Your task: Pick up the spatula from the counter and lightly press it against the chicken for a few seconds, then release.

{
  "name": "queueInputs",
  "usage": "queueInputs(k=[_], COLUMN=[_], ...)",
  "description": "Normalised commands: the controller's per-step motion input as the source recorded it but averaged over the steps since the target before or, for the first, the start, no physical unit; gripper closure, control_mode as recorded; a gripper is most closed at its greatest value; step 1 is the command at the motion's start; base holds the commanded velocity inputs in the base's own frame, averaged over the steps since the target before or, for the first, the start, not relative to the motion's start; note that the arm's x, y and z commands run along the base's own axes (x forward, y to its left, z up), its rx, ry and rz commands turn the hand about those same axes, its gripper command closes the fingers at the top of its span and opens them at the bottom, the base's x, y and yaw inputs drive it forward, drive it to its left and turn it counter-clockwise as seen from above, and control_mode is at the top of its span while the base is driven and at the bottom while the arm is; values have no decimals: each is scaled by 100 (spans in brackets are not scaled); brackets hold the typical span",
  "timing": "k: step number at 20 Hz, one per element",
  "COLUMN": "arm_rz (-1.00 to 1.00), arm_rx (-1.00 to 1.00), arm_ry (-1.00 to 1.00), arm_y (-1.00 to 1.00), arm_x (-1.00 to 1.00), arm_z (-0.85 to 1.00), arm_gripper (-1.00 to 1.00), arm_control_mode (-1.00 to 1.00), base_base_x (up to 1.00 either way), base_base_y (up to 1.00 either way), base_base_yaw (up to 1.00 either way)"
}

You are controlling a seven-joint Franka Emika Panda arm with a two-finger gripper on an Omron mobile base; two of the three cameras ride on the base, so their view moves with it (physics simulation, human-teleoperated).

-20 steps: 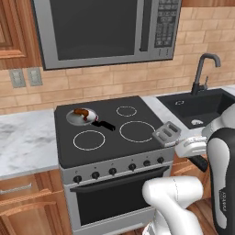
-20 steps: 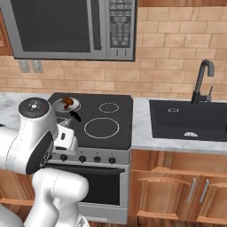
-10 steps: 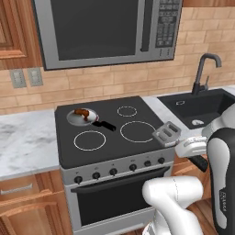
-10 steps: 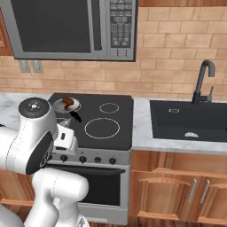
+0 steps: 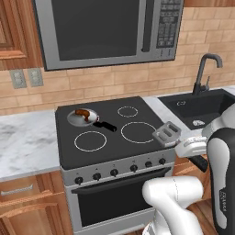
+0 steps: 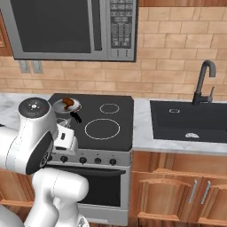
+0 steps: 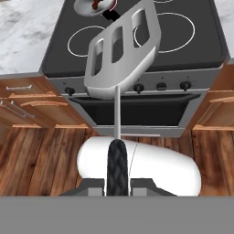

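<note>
Two fingers of the gripper (image 7: 118, 185) are clamped on the black handle of the spatula (image 7: 119, 78), so the tool is firmly grasped and is off the counter. The grey head of the spatula (it has three long slots) is in the air near the front right corner of the stove (image 5: 110, 148), a little tilted, and it touches nothing. The chicken (image 5: 82, 113) lies in a small pan (image 5: 72, 118) on the back left burner, well apart from the spatula head. The black handle of the pan points toward the front right of the stove. To the right of the stove, a dark sink (image 5: 204, 109) is set in the counter.
</note>
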Motion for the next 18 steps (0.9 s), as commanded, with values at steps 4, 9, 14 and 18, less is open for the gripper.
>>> queueInputs(k=[4, 9, 14, 18], arm_rz=[0, 0, 0, 0], arm_rx=[0, 0, 0, 0], arm_ry=[0, 0, 0, 0], arm_y=[0, 0, 0, 0], arm_x=[0, 0, 0, 0], arm_z=[0, 0, 0, 0], arm_gripper=[100, 100, 100, 100], arm_control_mode=[100, 100, 100, 100], base_base_x=[21, 19, 23, 19], base_base_y=[20, 20, 18, 15], base_base_yaw=[0, 0, 0, 0])
